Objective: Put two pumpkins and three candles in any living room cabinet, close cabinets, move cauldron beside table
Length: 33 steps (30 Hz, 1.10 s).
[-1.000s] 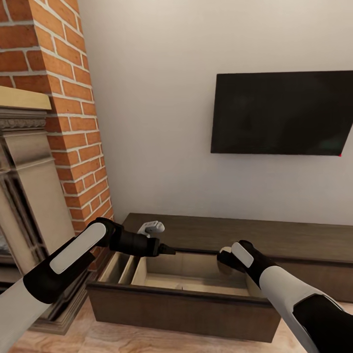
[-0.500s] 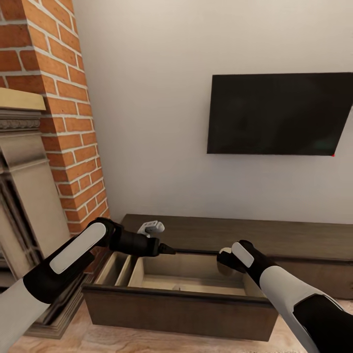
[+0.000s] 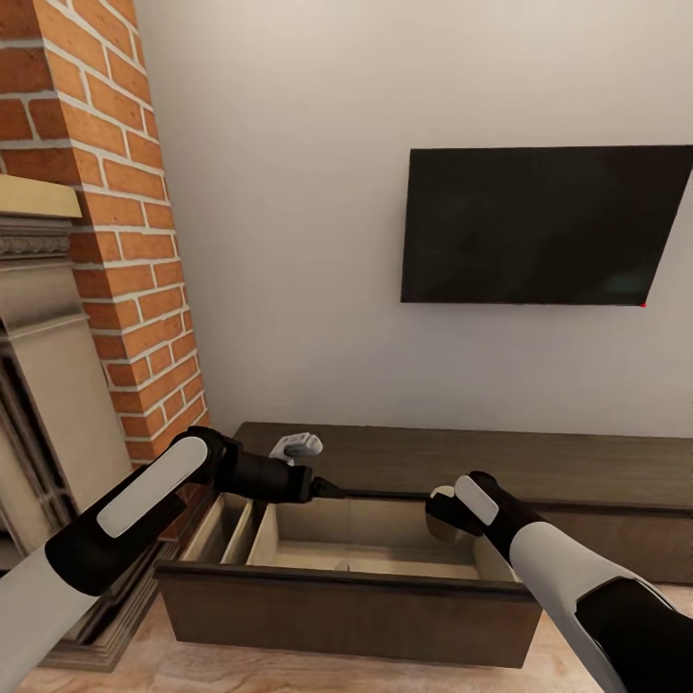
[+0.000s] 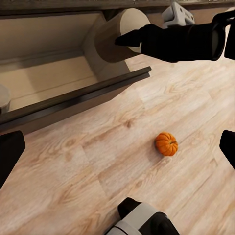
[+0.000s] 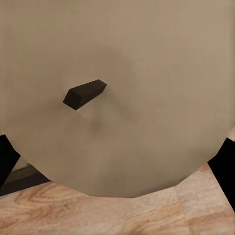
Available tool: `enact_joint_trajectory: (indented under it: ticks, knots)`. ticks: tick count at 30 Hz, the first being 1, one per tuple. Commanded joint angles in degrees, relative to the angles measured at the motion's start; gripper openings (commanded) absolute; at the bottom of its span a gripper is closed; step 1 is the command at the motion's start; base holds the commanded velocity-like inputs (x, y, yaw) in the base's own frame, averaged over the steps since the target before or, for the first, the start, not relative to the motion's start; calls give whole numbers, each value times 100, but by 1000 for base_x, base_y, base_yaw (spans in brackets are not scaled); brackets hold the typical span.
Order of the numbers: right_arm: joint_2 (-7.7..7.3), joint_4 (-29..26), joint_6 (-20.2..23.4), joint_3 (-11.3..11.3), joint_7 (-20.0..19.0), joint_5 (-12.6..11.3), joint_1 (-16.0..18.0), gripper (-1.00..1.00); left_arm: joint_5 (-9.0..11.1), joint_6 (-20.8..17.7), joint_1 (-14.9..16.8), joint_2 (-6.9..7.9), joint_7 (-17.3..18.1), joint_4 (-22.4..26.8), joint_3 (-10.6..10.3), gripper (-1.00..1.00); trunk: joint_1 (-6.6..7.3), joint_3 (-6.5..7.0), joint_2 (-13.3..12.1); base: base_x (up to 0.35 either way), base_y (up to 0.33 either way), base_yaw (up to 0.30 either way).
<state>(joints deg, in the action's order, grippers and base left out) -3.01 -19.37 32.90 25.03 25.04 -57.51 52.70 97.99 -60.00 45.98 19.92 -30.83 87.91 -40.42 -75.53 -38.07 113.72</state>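
Observation:
The long dark brown cabinet stands against the wall with one drawer pulled out, showing its tan inside. My right gripper hovers over the drawer's right end, shut on a beige candle whose dark wick faces the right wrist camera. In the left wrist view that candle sits in the black fingers above the drawer. My left gripper is open over the drawer's back left, holding nothing. One orange pumpkin lies on the wood floor in front of the drawer.
A brick column and an ornate fireplace stand close on the left. A black TV hangs on the wall above the cabinet. A small white device is mounted on my left wrist. A grey-beige rounded thing shows inside the drawer.
The whole picture has shifted a little, so the camera moved. Both arms keep the same pose, and the candle stays in the right gripper.

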Motion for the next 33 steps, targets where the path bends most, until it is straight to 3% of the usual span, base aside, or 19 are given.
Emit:
enact_joint_trajectory:
  ticks: [1, 33]
  knots:
    - [-6, -14, 14, 46, 45, -59, 4, -100, 54, 0, 7, 3, -54, 6, 2, 100, 1, -7, 3, 0, 0, -2]
    - [16, -14, 14, 47, 36, -59, 4, -100, 37, 0, 7, 3, -63, 7, 17, 100, -680, -563, 1247, 0, 0, 0]
